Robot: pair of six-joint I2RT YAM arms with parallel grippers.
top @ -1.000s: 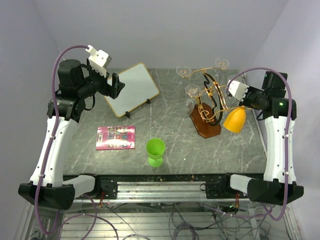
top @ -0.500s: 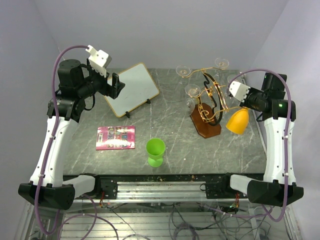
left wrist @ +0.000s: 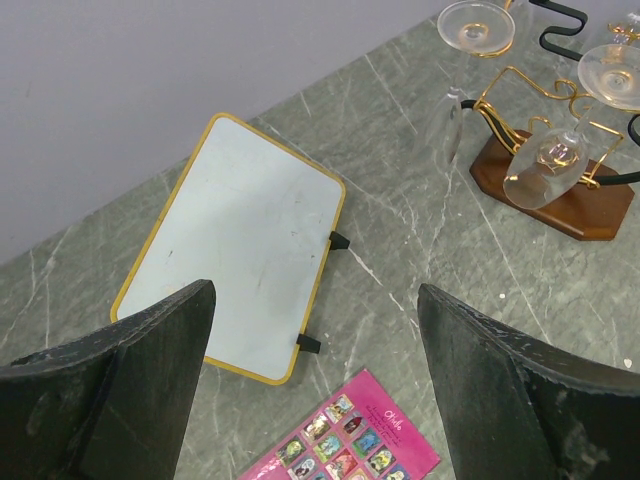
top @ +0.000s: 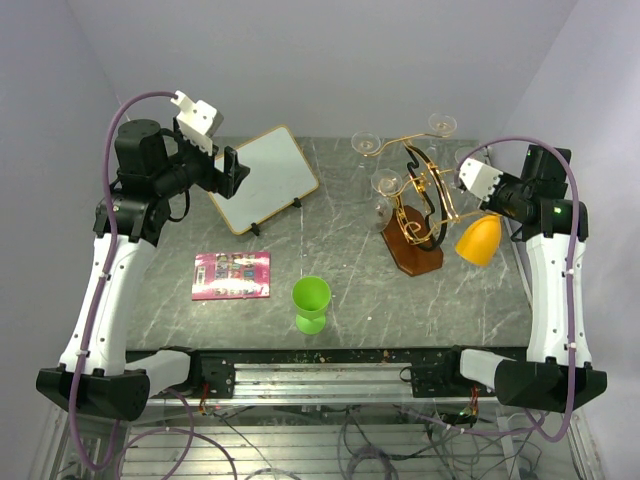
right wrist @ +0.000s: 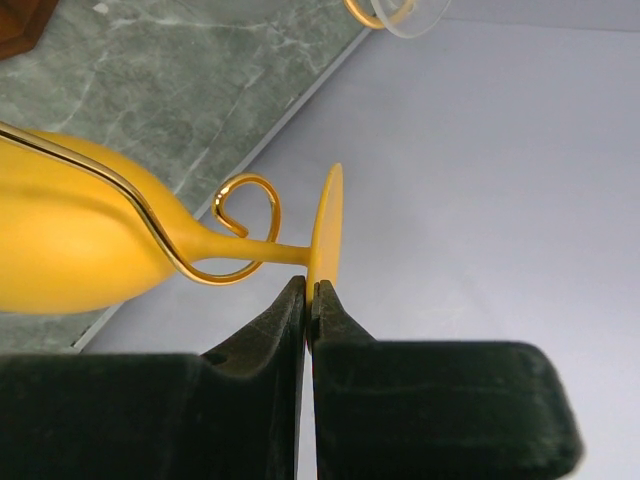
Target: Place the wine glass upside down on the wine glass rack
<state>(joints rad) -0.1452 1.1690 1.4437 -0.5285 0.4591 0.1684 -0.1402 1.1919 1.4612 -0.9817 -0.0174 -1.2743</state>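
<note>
While right end effector (right wrist: 308, 292) pinches wine glass (right wrist: 60, 250) foot, bowl cut off, left end effector (left wrist: 312, 320) spread.

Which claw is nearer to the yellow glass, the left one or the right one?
Right. The right claw pinches the yellow glass by its foot; the left claw hangs open far to its left, over the whiteboard.
</note>
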